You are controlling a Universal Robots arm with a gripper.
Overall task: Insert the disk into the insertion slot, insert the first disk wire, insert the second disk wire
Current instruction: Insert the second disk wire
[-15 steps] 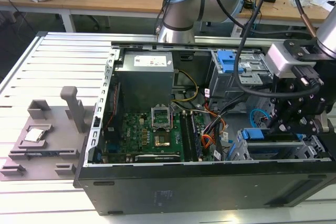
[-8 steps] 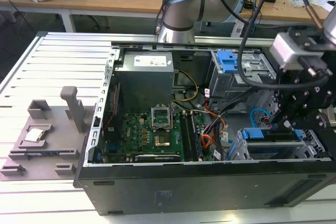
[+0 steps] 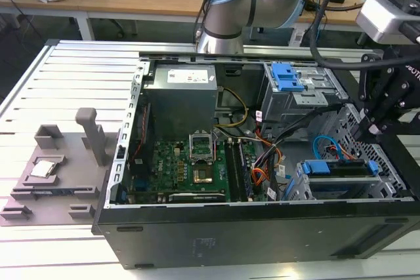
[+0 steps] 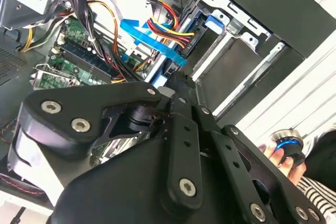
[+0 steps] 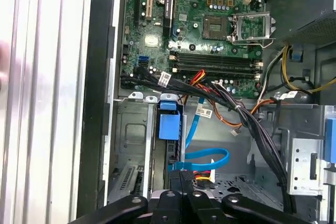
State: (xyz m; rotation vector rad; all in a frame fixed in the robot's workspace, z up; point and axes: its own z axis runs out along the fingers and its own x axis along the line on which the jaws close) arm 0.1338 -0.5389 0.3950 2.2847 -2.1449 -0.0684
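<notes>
End effector point(image 5: 181, 195) just beside disk point(image 5: 169, 124), seated in insertion slot point(image 5: 131, 135).

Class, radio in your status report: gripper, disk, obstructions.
Gripper right beside disk. Disk sits in insertion slot. Blue cable and coloured wires crowd the gripper.

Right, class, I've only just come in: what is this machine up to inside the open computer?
A robot arm's gripper hangs over the drive cage at the exterior view's right end of the open computer case. The blue-framed disk already sits in the cage. In the first wrist view the gripper is right at a blue flat cable and coloured wires by the disk.
</notes>
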